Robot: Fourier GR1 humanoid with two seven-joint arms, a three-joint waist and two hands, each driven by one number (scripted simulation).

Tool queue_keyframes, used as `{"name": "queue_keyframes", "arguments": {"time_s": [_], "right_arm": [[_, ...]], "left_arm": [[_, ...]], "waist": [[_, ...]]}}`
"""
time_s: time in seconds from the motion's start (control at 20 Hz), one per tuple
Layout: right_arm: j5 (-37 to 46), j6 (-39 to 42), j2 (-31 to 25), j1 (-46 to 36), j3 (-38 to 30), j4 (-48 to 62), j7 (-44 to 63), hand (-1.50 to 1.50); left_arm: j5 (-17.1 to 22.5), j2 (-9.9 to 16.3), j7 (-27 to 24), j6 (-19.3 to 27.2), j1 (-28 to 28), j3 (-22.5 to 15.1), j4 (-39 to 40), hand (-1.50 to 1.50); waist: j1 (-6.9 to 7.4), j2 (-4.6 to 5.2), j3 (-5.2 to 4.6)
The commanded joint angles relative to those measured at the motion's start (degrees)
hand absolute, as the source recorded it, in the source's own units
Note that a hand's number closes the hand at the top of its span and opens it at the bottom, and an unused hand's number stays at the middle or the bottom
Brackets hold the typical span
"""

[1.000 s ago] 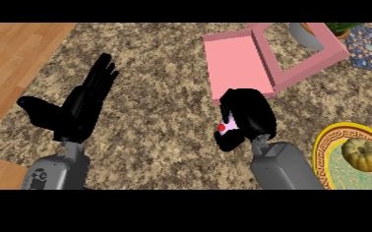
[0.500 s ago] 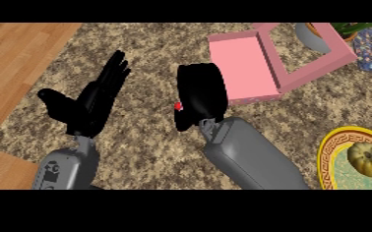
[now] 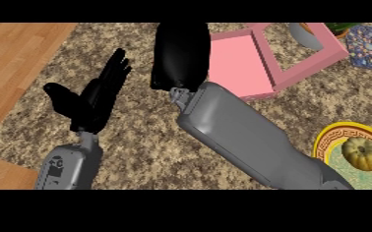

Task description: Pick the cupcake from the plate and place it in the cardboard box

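You're mid-transfer, judging by the layout. The plate (image 3: 325, 138), yellow-rimmed, sits well off from the pink box (image 3: 251, 64) and carries only a small pumpkin-like thing (image 3: 359, 152), no cupcake, so the pick looks done. The box floor that shows is bare pink; the drop is not yet made.

Your right hand (image 3: 180, 54) hangs just beside the box, at its near-left side, partly over that edge. You see only its black back, so you cannot tell whether the fingers are curled or straight. The cupcake shows nowhere in this view. Best guess is that it sits under that hand, hidden, but treat that as a guess.

Your left hand (image 3: 94, 96) rests well apart from the box, out over the speckled counter (image 3: 145, 142), fingers straight and up, holding nothing.

Left to do, as I judge it: bring the right hand further over the box interior, then let go. The box's raised wall is the thing to watch.
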Motion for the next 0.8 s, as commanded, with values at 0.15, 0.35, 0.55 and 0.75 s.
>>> {"name": "queue_keyframes", "arguments": {"time_s": [0.15, 0.35, 0.55, 0.75], "right_arm": [[-3.7, -5.57, 0.28, -10.53, -1.54, 11.43, 10.87, 1.5], [-4.56, -8.96, 0.28, -14.04, -3.04, 19.11, 10.16, 1.5], [-3.19, -9.92, 0.27, -18.52, -1.44, 26.66, 10.27, 1.5], [-4.31, -9.63, 0.27, -22.81, -2.05, 34.05, 7.75, 1.5]], "left_arm": [[-0.27, 0.28, -0.32, 0.63, -0.24, 0.89, 0.6, 0.0], [-0.14, 0.41, -0.58, 1.31, -0.42, 1.93, 0.8, 0.0], [0.18, 1.24, -1.53, 1.03, -0.23, 3.04, 0.55, 0.0], [-0.25, 1.76, -0.88, 2.15, -0.59, 4.17, 1.04, 0.0]], "waist": [[-1.83, 0.25, 0.04], [-2.93, 0.65, 0.09], [-3.9, 0.54, 0.04], [-5.61, 0.39, 0.14]]}}
